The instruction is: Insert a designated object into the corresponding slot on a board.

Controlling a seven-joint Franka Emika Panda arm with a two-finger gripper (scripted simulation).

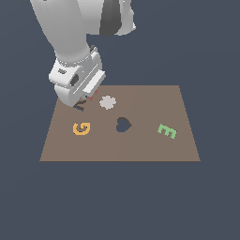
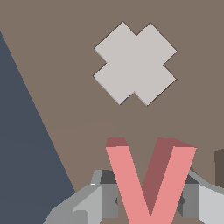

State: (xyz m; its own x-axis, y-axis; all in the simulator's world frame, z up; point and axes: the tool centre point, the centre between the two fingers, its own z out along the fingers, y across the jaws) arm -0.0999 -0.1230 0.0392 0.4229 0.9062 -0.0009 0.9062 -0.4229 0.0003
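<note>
Pincer [image 2: 148, 205] clenched on the pink-red letter V [image 2: 148, 179], fingers [image 2: 103, 197] pressing either side of the piece, whose legs project beyond the fingertips. Pincer [image 1: 84, 101] held low over the far corner of the brown board [image 1: 140, 145] at the exterior view's left. Dark V-shaped slot [image 1: 80, 106] mostly hidden just to one side of it. Pale cross-shaped piece [image 2: 134, 63] near, apart from the V
</note>
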